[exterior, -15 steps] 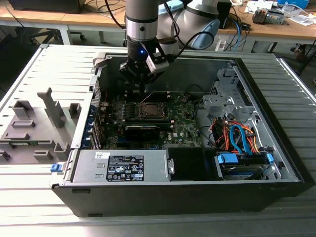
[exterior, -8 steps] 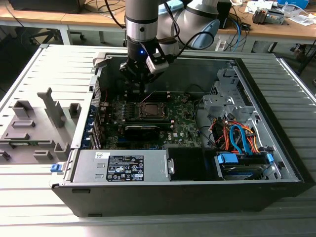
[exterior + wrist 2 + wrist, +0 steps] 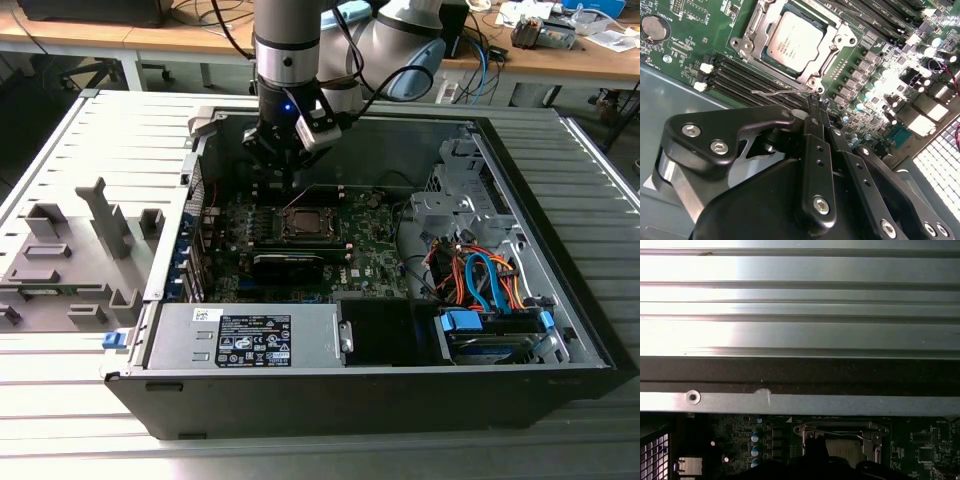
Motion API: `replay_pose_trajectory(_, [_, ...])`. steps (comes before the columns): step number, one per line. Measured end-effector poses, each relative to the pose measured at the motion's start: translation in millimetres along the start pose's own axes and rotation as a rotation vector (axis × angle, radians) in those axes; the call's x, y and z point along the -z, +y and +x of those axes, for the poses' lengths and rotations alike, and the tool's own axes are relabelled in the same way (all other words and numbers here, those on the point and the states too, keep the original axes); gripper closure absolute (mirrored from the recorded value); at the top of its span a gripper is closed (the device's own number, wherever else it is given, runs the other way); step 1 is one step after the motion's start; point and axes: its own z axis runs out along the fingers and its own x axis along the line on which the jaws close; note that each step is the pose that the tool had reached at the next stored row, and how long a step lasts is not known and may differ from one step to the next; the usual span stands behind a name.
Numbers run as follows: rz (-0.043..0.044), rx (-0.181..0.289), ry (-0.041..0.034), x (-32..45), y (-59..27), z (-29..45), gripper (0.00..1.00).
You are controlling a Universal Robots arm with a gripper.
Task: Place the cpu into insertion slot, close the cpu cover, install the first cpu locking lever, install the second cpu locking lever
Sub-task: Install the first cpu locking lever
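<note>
A: Report the position of the tool.

B: The tool is lowered into the open computer case, just beside the processor socket on the green motherboard. In the exterior view the tool hangs over the far edge of the socket, toward the rear wall of the case.

A: State of the fingers?

B: In the second wrist view the two black fingers stand drawn together, tips nearly touching. A thin wire locking lever stands raised from the corner of the socket by the fingertips, out over the memory slots. The tips do not pinch the wire.

A: Location of the cpu?

B: The cpu lies flat in the insertion slot, its dull silver top visible through the central window of the cpu cover. The cpu cover is folded down flat around the chip. In the first wrist view the cover shows with a wire lever lying across it.

A: Surroundings?

B: Black memory slots run beside the socket. In the exterior view the power supply sits at the near edge of the case, and coloured cables lie on the exterior view's right. The case rests on a ribbed grey desk, with a grey fixture at the exterior view's left.
</note>
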Motion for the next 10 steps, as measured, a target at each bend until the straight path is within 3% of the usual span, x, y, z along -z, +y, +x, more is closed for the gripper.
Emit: replay_pose_trajectory(10, [-0.0001, 0.000, -0.0001, -8.3, 0.9, -1.9, 0.89])
